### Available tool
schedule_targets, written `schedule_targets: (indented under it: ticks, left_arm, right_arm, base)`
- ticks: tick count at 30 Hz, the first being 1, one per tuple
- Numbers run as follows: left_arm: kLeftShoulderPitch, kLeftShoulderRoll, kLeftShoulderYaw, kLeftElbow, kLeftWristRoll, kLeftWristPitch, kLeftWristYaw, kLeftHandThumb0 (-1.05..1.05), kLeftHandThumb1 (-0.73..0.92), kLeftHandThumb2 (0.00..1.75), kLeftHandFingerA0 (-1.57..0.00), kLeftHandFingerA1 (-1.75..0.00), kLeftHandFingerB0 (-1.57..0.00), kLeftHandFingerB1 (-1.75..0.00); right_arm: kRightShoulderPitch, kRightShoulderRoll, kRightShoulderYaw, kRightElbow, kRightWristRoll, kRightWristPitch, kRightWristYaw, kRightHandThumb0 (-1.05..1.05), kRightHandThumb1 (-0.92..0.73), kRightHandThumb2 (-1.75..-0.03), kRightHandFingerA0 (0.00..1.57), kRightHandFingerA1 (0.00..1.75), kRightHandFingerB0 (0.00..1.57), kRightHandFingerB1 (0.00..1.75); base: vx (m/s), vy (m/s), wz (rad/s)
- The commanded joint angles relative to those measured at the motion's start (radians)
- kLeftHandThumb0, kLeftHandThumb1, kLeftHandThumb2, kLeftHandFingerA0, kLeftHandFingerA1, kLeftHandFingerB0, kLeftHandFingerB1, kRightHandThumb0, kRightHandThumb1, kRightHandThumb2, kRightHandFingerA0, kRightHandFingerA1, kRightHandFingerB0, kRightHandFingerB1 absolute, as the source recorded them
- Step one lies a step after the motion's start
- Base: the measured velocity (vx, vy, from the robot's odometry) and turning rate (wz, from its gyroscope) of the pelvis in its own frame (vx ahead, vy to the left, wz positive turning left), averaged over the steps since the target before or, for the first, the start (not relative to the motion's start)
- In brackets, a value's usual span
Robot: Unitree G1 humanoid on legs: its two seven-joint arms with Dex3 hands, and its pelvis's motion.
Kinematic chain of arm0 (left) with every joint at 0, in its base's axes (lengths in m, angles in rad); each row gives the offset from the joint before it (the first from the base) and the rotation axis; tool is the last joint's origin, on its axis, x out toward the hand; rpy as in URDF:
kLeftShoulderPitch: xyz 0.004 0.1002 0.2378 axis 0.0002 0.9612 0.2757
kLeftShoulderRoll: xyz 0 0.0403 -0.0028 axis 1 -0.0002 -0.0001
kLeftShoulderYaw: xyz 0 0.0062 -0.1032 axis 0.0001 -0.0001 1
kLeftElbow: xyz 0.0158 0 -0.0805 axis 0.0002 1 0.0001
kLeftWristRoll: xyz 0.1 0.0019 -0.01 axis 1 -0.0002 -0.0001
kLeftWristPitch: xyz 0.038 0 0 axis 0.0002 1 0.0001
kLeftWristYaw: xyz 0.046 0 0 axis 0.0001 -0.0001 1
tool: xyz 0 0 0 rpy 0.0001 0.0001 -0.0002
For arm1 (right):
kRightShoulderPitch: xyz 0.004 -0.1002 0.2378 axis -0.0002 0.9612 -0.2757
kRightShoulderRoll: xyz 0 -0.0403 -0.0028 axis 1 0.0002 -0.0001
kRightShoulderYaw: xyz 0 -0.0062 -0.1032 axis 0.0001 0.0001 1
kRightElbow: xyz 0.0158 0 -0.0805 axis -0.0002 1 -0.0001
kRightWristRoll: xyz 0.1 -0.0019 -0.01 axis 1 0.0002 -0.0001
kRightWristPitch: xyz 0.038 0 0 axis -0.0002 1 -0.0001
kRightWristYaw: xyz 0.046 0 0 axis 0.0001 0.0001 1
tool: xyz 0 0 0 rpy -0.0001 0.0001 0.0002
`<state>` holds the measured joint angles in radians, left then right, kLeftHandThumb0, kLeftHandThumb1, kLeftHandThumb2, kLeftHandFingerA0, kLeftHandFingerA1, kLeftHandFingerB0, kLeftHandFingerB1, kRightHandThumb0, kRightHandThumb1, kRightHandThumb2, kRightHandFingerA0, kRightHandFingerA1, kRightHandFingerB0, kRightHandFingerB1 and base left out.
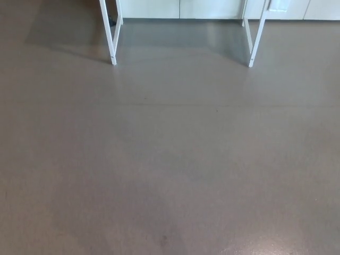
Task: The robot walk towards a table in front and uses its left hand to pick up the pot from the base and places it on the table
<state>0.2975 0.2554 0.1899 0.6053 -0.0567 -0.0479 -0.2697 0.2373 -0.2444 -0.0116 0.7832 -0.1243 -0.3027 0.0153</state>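
Pot and base are out of the head view, so their place cannot be told. Neither the left hand nor the right hand shows, so wide, narrow or holding cannot be told either. Of the table only white legs appear at the floor's far edge: a left leg and a right leg, each slanting inward toward its foot, with a thinner leg just behind each. Grey floor fills the rest, with a shadow between the legs, a faint seam running across and a glossy patch at the near right corner. Pale panels stand behind the legs.
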Motion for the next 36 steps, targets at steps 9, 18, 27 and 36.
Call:
schedule_targets:
  ticks: [9,18,27,36]
  left_arm:
    - [0.051,0.014,0.008,-0.008,-0.024,-0.039,-0.041,0.06,0.44,0.89,-0.24,-0.54,-0.12,-0.48]
    - [0.060,0.008,0.006,-0.013,-0.024,-0.043,-0.038,0.07,0.45,0.89,-0.24,-0.54,-0.12,-0.48]
    - [0.062,0.003,0.007,-0.015,-0.027,-0.027,-0.033,0.09,0.62,0.58,-0.39,-0.37,-0.27,-0.30]
    - [0.039,0.024,-0.022,0.084,0.024,-0.124,-0.006,-0.02,0.56,0.57,-0.40,-0.36,-0.27,-0.30]
  right_arm:
    - [0.019,-0.016,-0.001,0.037,-0.017,-0.094,-0.022,-0.48,-0.43,-0.75,0.65,0.56,0.42,0.47]
    - [0.025,-0.016,0.000,0.034,-0.026,-0.096,-0.028,-0.47,-0.44,-0.75,0.65,0.56,0.41,0.47]
    - [0.037,-0.017,0.001,0.021,-0.030,-0.094,-0.026,-0.48,-0.44,-0.75,0.65,0.56,0.40,0.47]
    - [0.036,-0.018,0.004,0.026,-0.029,-0.100,-0.026,-0.47,-0.44,-0.75,0.66,0.56,0.40,0.46]
  base:
    - [0.00,0.000,0.00]
    - [0.00,0.000,0.00]
    - [0.02,-0.029,0.05]
    - [0.03,0.099,-0.15]
